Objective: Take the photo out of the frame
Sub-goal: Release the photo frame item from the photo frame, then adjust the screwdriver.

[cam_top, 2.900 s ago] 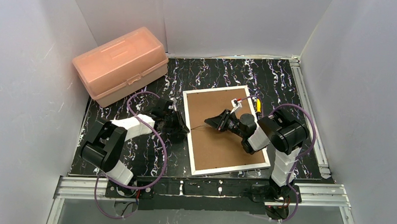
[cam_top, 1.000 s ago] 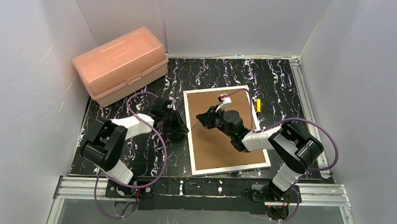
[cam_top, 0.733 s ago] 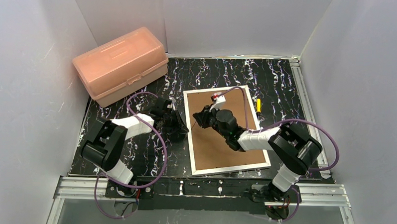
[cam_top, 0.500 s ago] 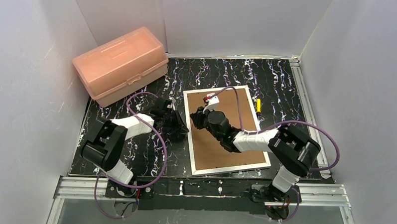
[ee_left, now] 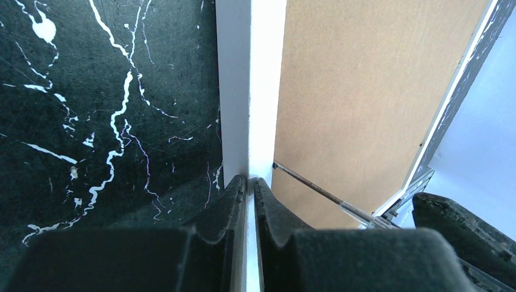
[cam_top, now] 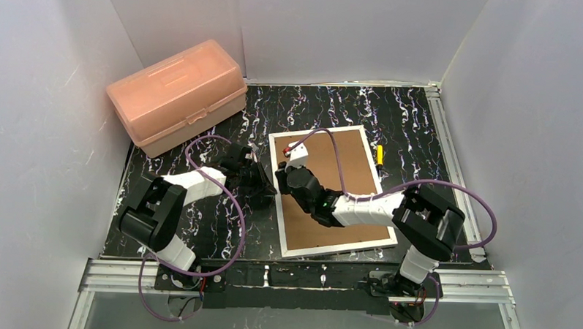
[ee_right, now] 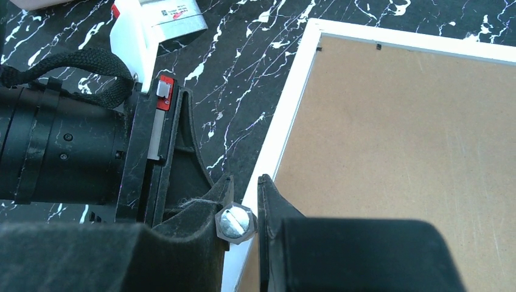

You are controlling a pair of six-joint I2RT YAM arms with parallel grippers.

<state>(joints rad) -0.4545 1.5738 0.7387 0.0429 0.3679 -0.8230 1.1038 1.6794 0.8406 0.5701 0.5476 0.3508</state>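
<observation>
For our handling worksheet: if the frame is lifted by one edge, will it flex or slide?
Probably stiff: the frame lies flat with straight white edges. Likely light: it looks thin. May slide on the smooth-looking table.

The photo is hidden (the frame [cam_top: 358, 170] lies back up).

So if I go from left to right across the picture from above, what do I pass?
Pink box → left gripper → frame.
</observation>
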